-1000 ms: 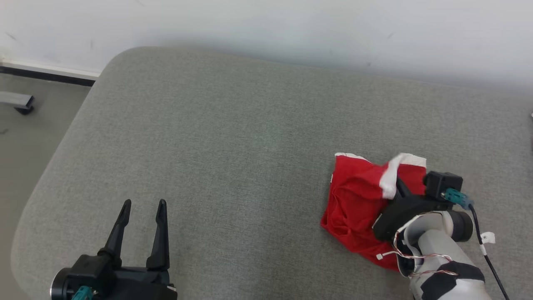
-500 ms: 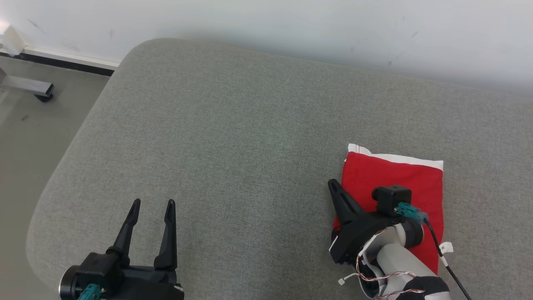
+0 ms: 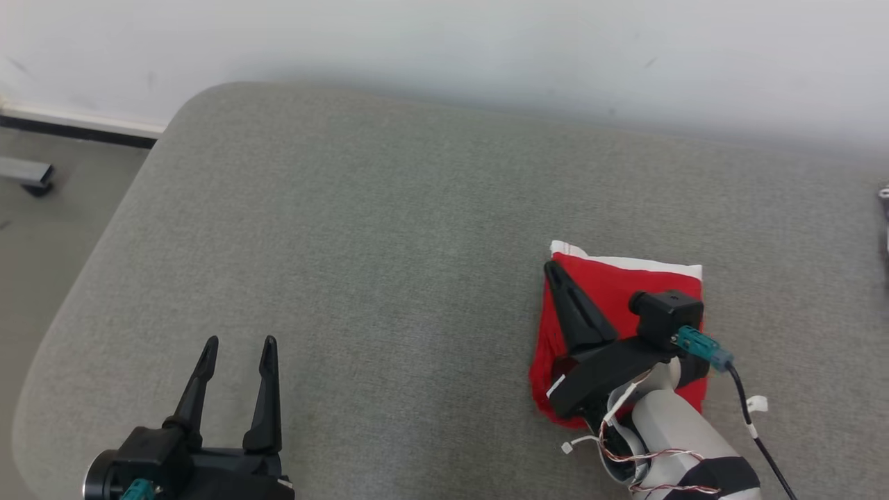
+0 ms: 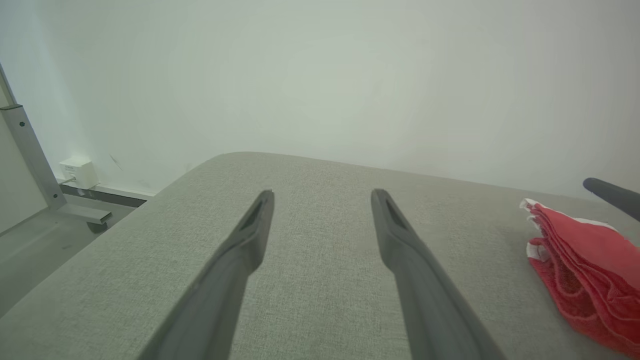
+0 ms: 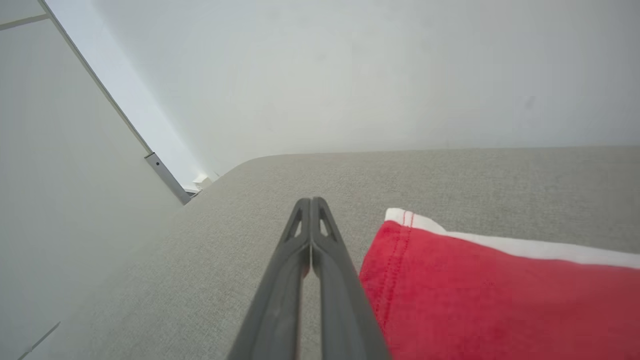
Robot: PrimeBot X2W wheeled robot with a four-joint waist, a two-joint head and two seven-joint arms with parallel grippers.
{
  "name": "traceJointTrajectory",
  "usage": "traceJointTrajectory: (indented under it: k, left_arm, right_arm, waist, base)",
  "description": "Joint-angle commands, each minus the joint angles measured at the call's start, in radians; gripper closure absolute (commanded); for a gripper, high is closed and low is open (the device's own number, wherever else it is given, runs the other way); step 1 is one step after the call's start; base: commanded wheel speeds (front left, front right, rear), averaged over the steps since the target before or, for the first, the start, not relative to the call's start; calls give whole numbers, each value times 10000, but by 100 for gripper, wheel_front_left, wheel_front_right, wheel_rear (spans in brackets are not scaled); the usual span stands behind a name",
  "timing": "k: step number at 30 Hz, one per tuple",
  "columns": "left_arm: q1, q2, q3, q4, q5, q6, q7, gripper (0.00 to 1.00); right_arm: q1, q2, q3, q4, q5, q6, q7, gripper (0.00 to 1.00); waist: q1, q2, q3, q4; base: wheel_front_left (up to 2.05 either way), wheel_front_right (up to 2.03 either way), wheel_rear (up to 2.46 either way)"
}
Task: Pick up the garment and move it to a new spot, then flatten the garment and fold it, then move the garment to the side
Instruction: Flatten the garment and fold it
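As it lies folded, garment forms red rectangle w/ white edge

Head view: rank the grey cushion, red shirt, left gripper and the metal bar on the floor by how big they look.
Largest: grey cushion, by far.
Next: red shirt and left gripper, about alike; the gripper is nearer the camera and cut off, the shirt partly covered, so unranked.
Smallest: metal bar.

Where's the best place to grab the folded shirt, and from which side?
Probably the left edge of the garment, coming in low from the left: the left wrist view shows its folded layers stacked there, so one pinch could catch them all. The shut right gripper lies by that edge.
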Motion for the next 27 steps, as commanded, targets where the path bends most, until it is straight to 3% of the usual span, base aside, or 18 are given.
traceJointTrajectory:
  k: [1,9,18,24,25,27]
  left_arm:
    - [168,21,50,-56,85,14,-31,0]
    - [386,126,218,-179,186,16,-31,0]
    - [583,150,291,-291,282,49,-31,0]
    - [780,186,442,-380,299,65,-31,0]
    - [848,200,472,-404,303,70,-31,0]
    - [925,229,517,-466,293,73,-31,0]
  right_arm:
    - [194,-13,-235,-208,-269,-29,-36,100]
    - [964,-518,-1309,-1478,-1266,-29,-24,100]
    - [2207,-1260,-1999,-2533,-1643,-29,-21,100]
    - [3277,-1390,-2493,-3233,-1680,-29,21,100]
    - [3447,-1383,-2554,-3343,-1698,-29,56,94]
    - [3757,-1377,-2652,-3608,-1776,-29,114,27]
  waist:
    - [0,0,-257,-360]
    - [0,0,-550,-1303]
    - [0,0,-823,-2143]
    - [0,0,-989,-2512]
    - [0,0,-1022,-2556]
    - [0,0,-1055,-2615]
  base:
    - [0,0,0]
    - [0,0,0]
    - [0,0,0]
    - [0,0,0]
    - [0,0,0]
    - [0,0,0]
